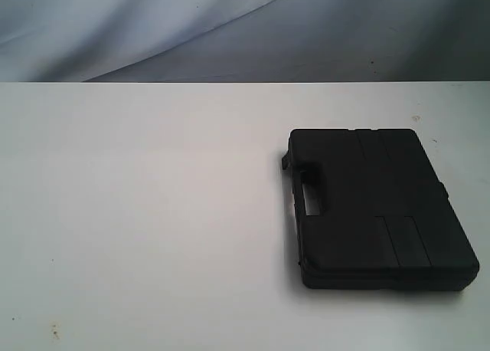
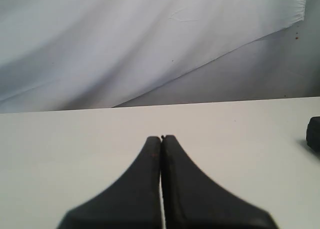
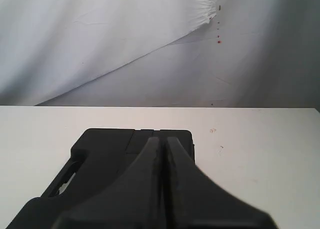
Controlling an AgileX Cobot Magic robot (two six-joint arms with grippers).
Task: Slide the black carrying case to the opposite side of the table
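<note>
A black carrying case (image 1: 375, 205) lies flat on the right half of the white table (image 1: 153, 213), its handle cut-out facing left. No arm shows in the exterior view. In the right wrist view my right gripper (image 3: 163, 140) is shut and empty, above the case (image 3: 105, 154); whether it touches the lid I cannot tell. In the left wrist view my left gripper (image 2: 161, 138) is shut and empty over bare table (image 2: 75, 139), with just a corner of the case (image 2: 314, 133) at the picture's edge.
A wrinkled pale cloth backdrop (image 1: 230, 29) hangs behind the table's far edge. Small specks mark the tabletop near its front left corner (image 1: 53, 332) and beside the case (image 3: 213, 131).
</note>
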